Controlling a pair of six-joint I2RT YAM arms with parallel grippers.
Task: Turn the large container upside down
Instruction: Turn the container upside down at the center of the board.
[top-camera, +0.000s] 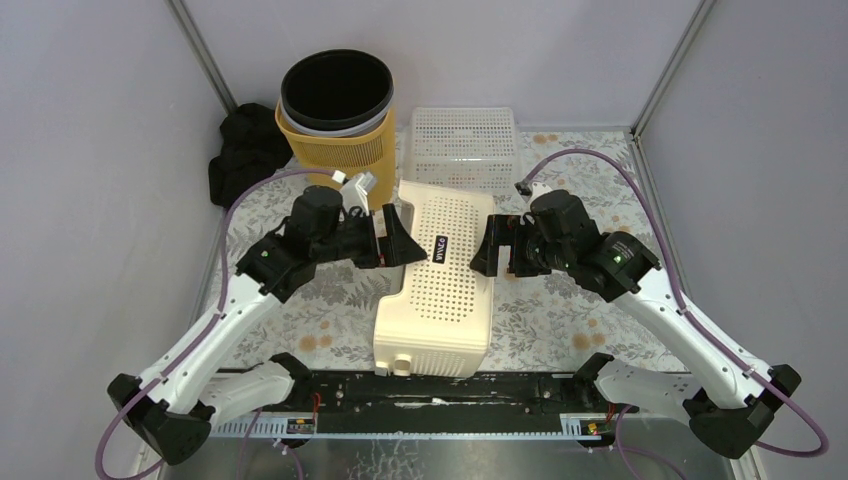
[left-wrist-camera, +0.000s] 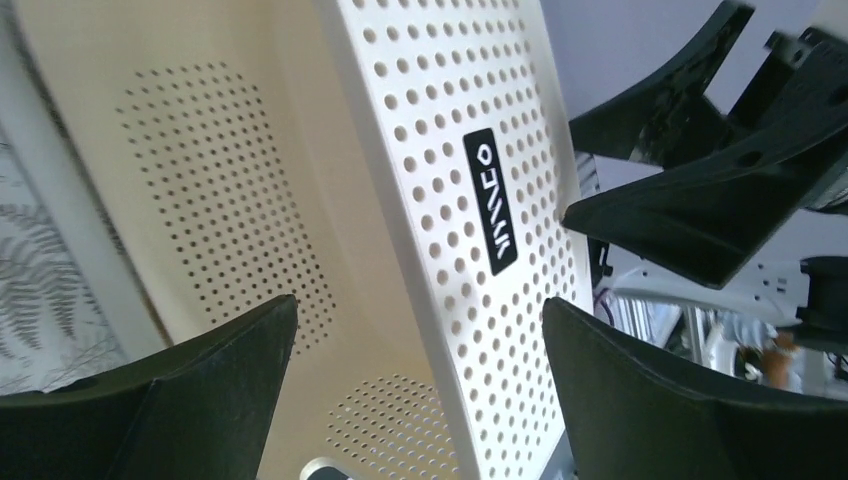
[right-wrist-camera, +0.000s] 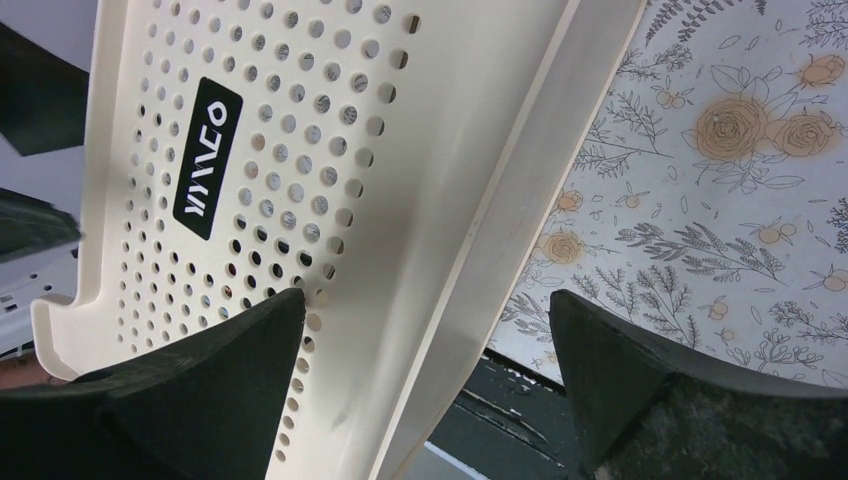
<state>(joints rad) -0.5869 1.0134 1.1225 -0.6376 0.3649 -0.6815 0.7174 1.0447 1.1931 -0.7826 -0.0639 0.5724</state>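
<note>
the container (top-camera: 440, 290) lies mid-table (top-camera: 560, 320), long axis running 12 to 6, its holed, labelled face up and its open rim facing left, so it is on its side, not yet inverted. the left gripper (top-camera: 392, 240) stands at its 9 o'clock flank and the right gripper (top-camera: 490, 248) at 3 o'clock, both spread fully wide and holding nothing, fingers close to the walls. it is thin moulded plastic, so likely light and fairly stiff, though the holed walls may flex under a pinch and the smooth skin could slip. the best hold looks like the solid edge along each long side, one arm per side. a bin (top-camera: 337, 110) stands at 11 o'clock and a basket (top-camera: 460, 145) at 12.
</note>
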